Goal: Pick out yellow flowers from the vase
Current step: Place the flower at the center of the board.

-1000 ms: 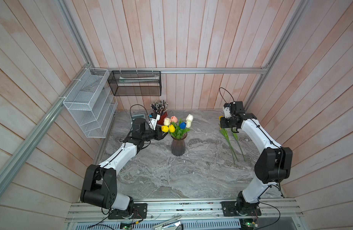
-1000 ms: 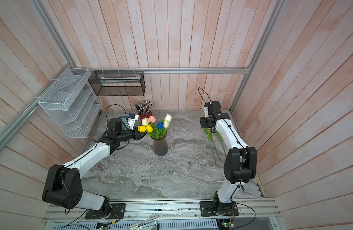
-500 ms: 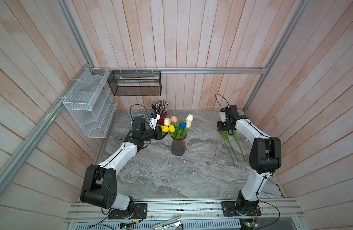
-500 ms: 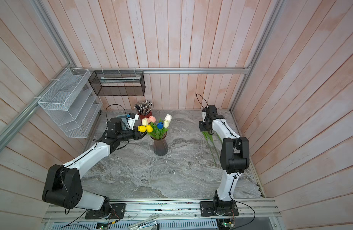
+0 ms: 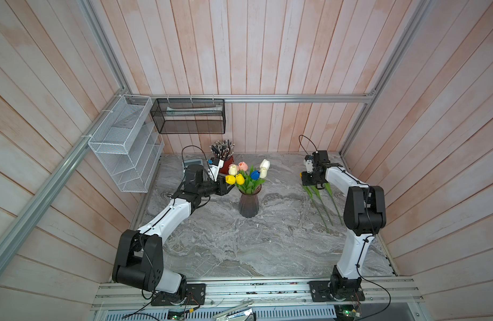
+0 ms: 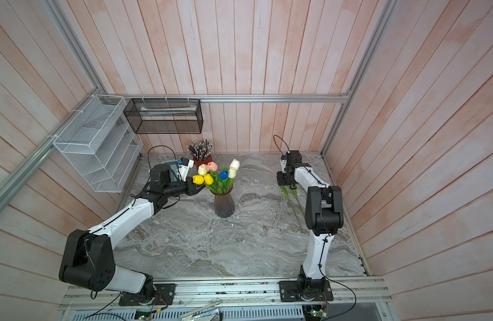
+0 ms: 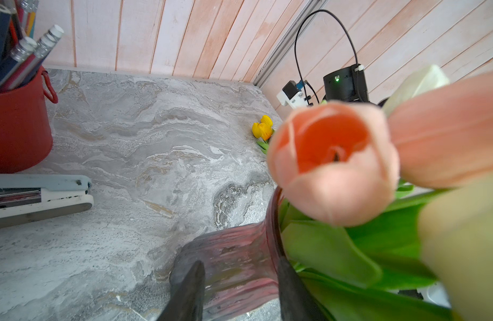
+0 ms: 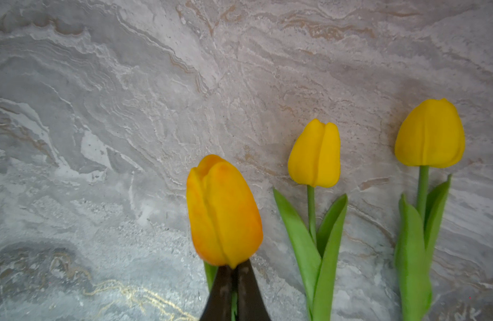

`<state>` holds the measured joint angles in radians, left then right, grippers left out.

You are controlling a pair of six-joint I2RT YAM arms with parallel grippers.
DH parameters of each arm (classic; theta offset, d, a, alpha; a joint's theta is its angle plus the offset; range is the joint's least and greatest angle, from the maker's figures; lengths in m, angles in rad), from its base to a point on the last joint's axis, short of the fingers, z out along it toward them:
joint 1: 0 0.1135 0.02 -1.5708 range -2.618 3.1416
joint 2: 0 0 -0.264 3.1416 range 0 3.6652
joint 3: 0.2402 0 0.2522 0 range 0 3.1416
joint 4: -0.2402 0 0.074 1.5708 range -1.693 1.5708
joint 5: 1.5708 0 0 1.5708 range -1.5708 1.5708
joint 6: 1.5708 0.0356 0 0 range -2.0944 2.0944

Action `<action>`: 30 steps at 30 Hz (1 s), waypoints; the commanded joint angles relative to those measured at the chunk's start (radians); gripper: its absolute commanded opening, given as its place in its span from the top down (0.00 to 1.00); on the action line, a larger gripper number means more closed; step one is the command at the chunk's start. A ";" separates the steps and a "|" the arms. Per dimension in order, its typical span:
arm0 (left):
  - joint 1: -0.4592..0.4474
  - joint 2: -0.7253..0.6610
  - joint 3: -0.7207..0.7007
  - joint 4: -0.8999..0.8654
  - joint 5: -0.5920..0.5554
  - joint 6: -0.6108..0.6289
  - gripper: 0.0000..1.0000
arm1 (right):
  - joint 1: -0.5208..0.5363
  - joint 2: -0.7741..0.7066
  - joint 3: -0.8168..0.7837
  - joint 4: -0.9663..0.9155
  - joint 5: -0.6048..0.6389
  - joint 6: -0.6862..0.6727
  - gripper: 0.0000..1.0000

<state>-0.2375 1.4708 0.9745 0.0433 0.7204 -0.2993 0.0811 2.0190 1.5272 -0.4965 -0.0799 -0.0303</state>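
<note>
Currently the right gripper is closed on the green stem of an orange-tinted yellow tulip, directly below its egg-shaped head; the stem shows between the two dark fingers. This grip point is well apart from the dark grey, ribbed, translucent vase, on the right arm's side of it. Two plain yellow tulips lie flat on the grey marble tabletop just beside the held flower, their heads pointing the same way as its head. A pair of yellow tulips stands in the vase among pink, white and blue ones, leaning over the left gripper. The left gripper's fingers stand partly apart, both short of the vase, beside its flared rim. They do not press on its wall.
</note>
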 commanded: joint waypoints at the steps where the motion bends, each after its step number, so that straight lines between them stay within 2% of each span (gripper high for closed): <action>1: 0.004 0.001 0.025 -0.003 -0.016 0.015 0.56 | -0.009 0.040 0.029 0.018 -0.018 -0.014 1.00; 11: 0.004 0.000 0.020 -0.006 -0.018 0.016 0.56 | -0.012 0.075 0.041 0.050 -0.027 -0.021 1.00; 22: 0.004 0.001 0.017 -0.007 -0.018 0.016 0.56 | -0.013 0.045 0.038 0.009 -0.031 -0.014 0.77; 25: 0.005 0.002 0.017 -0.005 -0.018 0.015 0.56 | -0.012 0.015 0.037 -0.020 -0.032 -0.014 0.74; 28: 0.004 0.000 0.016 -0.005 -0.018 0.014 0.56 | -0.013 -0.039 0.017 -0.038 -0.073 -0.015 0.73; 30: 0.005 0.000 0.015 -0.005 -0.017 0.013 0.56 | -0.013 -0.112 -0.032 -0.016 -0.158 -0.012 0.71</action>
<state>-0.2375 1.4708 0.9745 0.0410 0.7059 -0.2993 0.0731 2.0209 1.5261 -0.4980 -0.1421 -0.0452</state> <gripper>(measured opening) 0.439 0.281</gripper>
